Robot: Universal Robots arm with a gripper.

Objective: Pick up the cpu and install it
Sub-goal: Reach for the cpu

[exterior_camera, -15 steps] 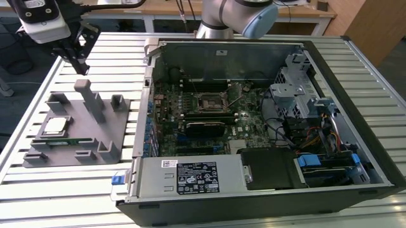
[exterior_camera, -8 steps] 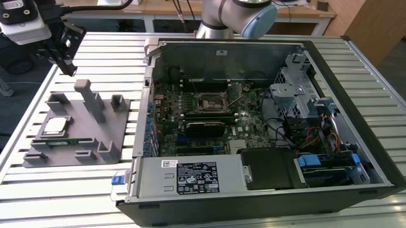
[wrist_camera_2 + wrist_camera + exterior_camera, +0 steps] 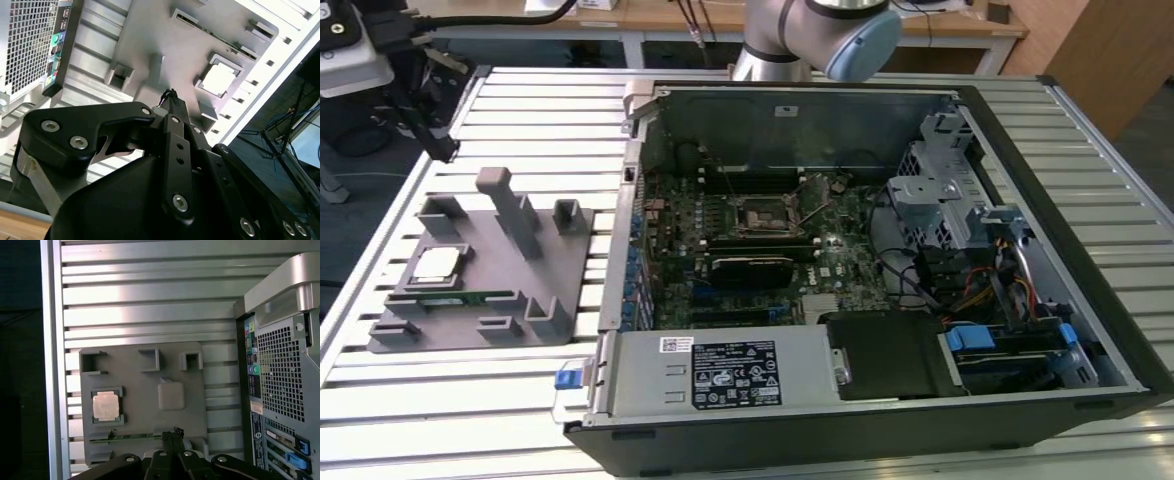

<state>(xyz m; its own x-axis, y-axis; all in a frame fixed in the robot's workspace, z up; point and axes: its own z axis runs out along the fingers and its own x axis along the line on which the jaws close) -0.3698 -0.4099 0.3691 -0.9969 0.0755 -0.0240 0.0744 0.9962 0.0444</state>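
Note:
The cpu (image 3: 438,264) is a small square chip with a silvery top, lying in a corner-bracketed seat on the grey fixture (image 3: 480,278) at the exterior view's left. Both wrist views show it from above: cpu (image 3: 220,79) and cpu (image 3: 106,405) on the fixture (image 3: 145,30) (image 3: 145,385). My gripper (image 3: 169,95) (image 3: 173,433) hangs well above the fixture, fingertips together, shut on nothing. It sits off to one side of the chip, over the fixture's middle. The open socket (image 3: 761,213) lies on the motherboard inside the case.
An open computer case (image 3: 1067,200) fills the middle and right of the slatted metal table (image 3: 520,100). A thin green memory stick (image 3: 460,297) (image 3: 130,436) lies on the fixture beside the chip. A tall post (image 3: 510,210) and several low blocks rise from the fixture.

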